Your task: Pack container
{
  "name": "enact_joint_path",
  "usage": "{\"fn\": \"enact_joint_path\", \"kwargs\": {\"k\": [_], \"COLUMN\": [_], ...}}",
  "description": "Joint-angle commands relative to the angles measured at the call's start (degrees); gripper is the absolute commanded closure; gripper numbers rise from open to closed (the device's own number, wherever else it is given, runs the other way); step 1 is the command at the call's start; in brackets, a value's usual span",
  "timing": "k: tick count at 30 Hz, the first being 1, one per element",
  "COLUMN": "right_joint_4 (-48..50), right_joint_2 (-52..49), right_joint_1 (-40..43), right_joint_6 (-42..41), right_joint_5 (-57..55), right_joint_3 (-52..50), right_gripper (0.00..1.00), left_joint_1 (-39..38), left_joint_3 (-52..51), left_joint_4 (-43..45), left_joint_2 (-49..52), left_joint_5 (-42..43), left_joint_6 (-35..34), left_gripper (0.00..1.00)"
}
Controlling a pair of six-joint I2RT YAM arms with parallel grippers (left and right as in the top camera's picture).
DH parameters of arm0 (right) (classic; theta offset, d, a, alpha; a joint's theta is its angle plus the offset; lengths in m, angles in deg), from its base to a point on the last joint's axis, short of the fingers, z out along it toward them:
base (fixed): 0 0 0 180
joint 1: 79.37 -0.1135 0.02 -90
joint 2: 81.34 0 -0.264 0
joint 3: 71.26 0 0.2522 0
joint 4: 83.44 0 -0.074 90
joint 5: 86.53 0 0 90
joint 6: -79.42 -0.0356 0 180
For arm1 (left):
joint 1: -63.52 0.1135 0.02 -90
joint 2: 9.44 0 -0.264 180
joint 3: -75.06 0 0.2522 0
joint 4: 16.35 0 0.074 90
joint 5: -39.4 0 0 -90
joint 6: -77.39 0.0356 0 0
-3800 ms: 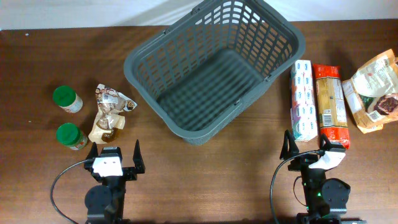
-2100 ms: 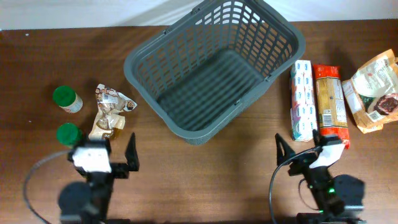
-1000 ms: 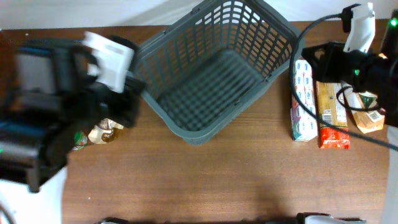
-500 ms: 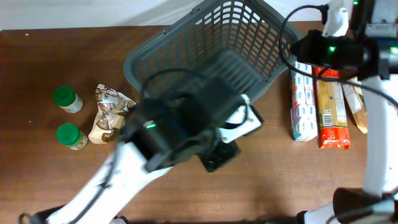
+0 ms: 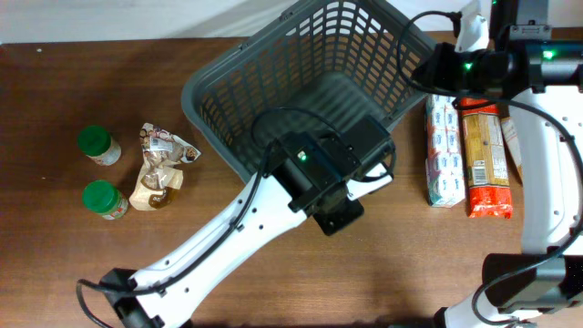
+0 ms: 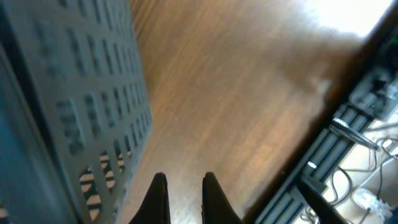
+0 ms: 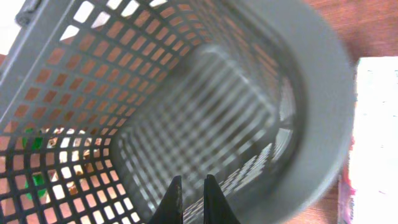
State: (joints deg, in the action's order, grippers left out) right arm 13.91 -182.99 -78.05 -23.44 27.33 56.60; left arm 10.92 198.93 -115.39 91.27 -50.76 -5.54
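The container (image 5: 310, 100), a large dark grey lattice basket, stands at the back centre of the table with nothing in it. My left arm reaches diagonally from the front left. Its gripper (image 5: 335, 217) hangs just outside the basket's near right corner. In the left wrist view the gripper (image 6: 184, 182) is shut and holds nothing, with the basket wall (image 6: 74, 112) on its left and bare wood ahead. My right gripper (image 5: 428, 69) hovers at the basket's right rim. In the right wrist view that gripper (image 7: 193, 182) is shut and holds nothing, above the basket floor (image 7: 205, 118).
Two green-lidded jars (image 5: 98, 144) (image 5: 105, 199) and a brown snack bag (image 5: 162, 166) lie left of the basket. A blue-and-white box (image 5: 444, 150) and an orange pasta packet (image 5: 483, 159) lie to its right, below the right arm. The table's edge and a rail (image 6: 329, 162) show in the left wrist view.
Both arms have risen from the front edge. The left arm swung from the left side across to the basket's near right corner. The right arm has settled at the right rim.
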Motion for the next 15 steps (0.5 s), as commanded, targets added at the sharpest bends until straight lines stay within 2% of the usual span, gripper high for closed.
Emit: {"fn": "enact_joint_path", "kwargs": {"k": [1,15], "right_joint_4": [0.1,-4.0], "right_joint_2": [0.0,-0.1], "right_joint_1": [-1.8,-2.9], "right_joint_6": [0.6,0.6], "right_joint_5": [-0.6,-0.6], "right_joint_3": [0.5,0.4], "right_gripper": [0.96,0.96], "left_joint_1": [3.0,13.2], "left_joint_3": [-4.2,-5.8], "left_joint_4": [1.5,2.2], "left_joint_2": [0.1,0.1], "left_joint_5": [-1.8,-1.9], "left_joint_6": [0.3,-0.3], "left_gripper": [0.98,0.98]}}
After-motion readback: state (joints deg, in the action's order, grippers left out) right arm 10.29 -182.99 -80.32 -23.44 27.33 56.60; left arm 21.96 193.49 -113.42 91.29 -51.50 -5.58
